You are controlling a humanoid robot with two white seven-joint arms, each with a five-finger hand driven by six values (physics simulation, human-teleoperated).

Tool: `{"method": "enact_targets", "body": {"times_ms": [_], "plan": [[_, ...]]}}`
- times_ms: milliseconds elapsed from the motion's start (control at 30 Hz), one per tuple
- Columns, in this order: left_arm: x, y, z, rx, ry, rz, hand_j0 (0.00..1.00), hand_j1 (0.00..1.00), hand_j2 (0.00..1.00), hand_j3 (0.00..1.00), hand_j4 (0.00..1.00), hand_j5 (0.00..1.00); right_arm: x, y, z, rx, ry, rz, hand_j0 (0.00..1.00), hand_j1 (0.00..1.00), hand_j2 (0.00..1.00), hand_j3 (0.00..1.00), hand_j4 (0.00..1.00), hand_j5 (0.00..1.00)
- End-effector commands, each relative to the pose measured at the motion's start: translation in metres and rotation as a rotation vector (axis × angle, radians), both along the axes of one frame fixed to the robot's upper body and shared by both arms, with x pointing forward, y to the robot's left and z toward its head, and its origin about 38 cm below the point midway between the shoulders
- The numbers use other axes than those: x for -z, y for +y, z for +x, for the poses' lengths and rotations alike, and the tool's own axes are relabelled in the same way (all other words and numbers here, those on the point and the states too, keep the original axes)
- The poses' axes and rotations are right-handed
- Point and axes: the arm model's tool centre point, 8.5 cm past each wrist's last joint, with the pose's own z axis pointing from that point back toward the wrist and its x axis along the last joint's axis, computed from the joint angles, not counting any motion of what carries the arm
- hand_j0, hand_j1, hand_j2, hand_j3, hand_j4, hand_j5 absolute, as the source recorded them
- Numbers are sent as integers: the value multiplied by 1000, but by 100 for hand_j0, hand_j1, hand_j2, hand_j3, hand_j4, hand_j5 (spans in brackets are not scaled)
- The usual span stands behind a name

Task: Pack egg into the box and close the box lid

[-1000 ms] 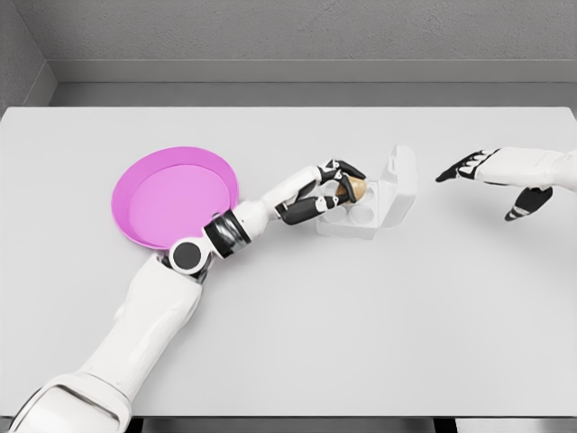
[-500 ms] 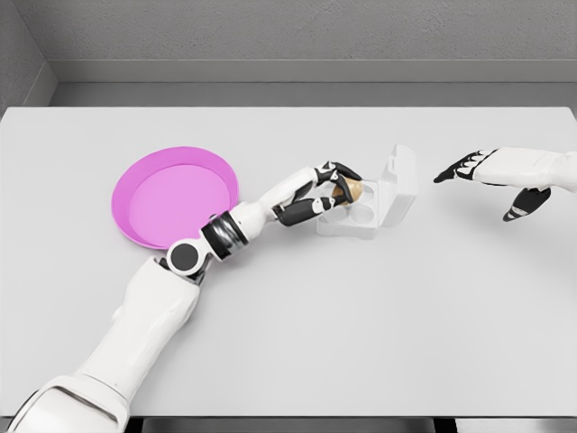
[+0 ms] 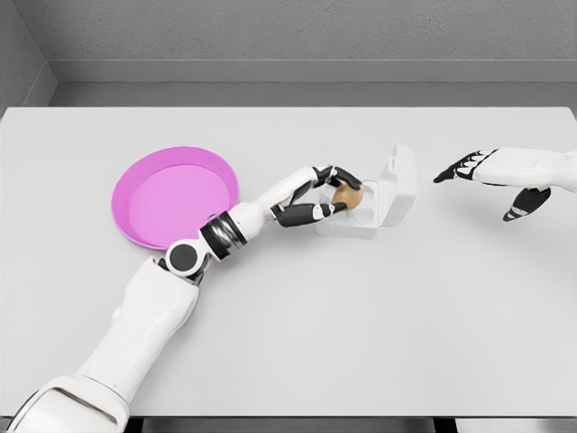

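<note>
A small white box (image 3: 365, 215) stands at the table's middle with its lid (image 3: 399, 184) tipped up on the right side. A brown egg (image 3: 347, 197) sits low over the box's cups, and my left hand (image 3: 332, 191) is curled around it from the left, thumb below and fingers above. My right hand (image 3: 487, 180) hovers to the right of the box, apart from it, with fingers spread and nothing in them.
A pink plate (image 3: 176, 197) lies left of the box, beside my left forearm. The grey table (image 3: 361, 325) stretches wide to the front and right. A grey wall runs along the back edge.
The egg has come down toward the box's cups, with my left hand lowering along with it. The right hand has hardly moved.
</note>
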Motion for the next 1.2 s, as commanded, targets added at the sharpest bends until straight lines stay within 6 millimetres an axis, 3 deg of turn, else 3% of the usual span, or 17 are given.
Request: {"method": "enact_targets", "body": {"times_ms": [0,100,300,533,567,633,733,800,833,967,1167], "plan": [[-1,1,1,-4,2,-6,63,63,63,63,63,63,-1,0,0,2,-1,4,100,100,100,100,100,100],[-1,5,2,-9,-1,-2,71,71,71,71,71,71,-1,0,0,2,-1,4,100,100,100,100,100,100],[-28,24,8,-16,-69,-27,71,71,71,71,71,71,-1,-1,0,3,-1,5,100,100,100,100,100,100],[-31,27,9,-19,-79,-25,71,71,71,71,71,71,-1,0,-1,-1,-1,3,100,100,100,100,100,100],[-43,35,8,-14,-119,-16,71,71,71,71,71,71,-2,0,-1,0,-3,2,100,100,100,100,100,100],[-85,76,6,-3,-256,35,100,100,100,100,100,100,-3,-4,-2,6,-2,-5,100,100,100,100,100,100],[-112,138,-8,66,-232,90,100,100,100,100,100,100,-4,-5,-2,8,-4,-7,100,100,100,100,100,100],[-114,179,-12,43,-244,235,100,100,100,100,100,100,1,-6,-5,5,12,-19,100,100,100,100,100,100],[-114,197,-13,44,-291,400,100,100,100,100,100,100,0,-4,-5,-2,9,-18,100,100,100,100,100,100],[-121,211,-12,73,-337,561,100,100,100,100,100,100,-5,12,-8,-50,-8,-10,100,100,100,100,100,100],[-127,213,-11,64,-343,541,100,100,100,100,100,100,-11,33,-11,-112,-29,8,100,100,100,100,100,100]]}}
